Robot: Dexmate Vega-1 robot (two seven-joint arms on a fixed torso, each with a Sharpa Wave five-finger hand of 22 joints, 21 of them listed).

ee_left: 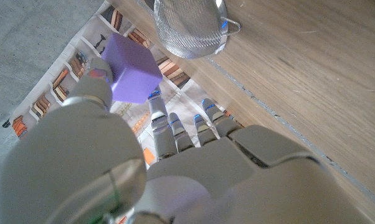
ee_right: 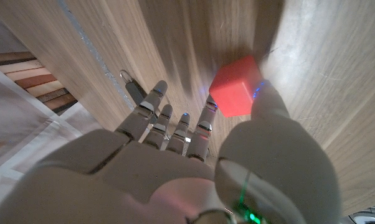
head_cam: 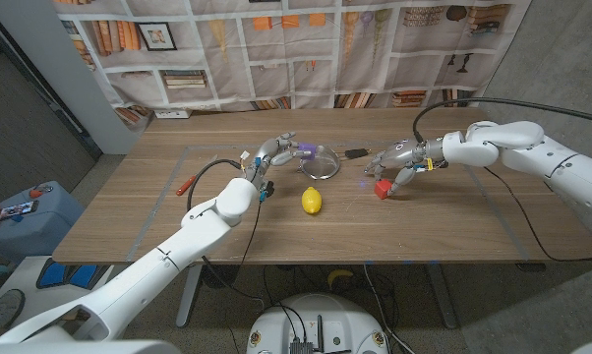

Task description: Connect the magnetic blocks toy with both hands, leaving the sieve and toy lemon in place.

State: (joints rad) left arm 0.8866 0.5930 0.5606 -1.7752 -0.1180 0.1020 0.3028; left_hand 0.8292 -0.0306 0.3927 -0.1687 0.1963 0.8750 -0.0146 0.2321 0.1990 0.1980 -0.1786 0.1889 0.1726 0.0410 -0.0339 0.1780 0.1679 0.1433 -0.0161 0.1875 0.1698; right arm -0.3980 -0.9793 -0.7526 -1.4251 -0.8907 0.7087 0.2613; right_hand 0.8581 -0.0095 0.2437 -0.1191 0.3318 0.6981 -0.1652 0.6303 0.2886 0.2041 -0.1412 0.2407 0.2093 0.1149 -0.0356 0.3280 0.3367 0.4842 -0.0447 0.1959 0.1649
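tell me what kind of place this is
Probably a robot lab or data-collection room, not a home: the bookshelves are only a printed backdrop, cables trail over the wooden table, and toy props like the lemon sit there.

**Wooden desk and what lies on it**

The pale wooden desk (head_cam: 444,231) carries a round metal mesh sieve (head_cam: 322,160) near its middle. A yellow toy lemon (head_cam: 312,201) lies just in front of it. A red-handled tool (head_cam: 187,183) rests toward the left side.
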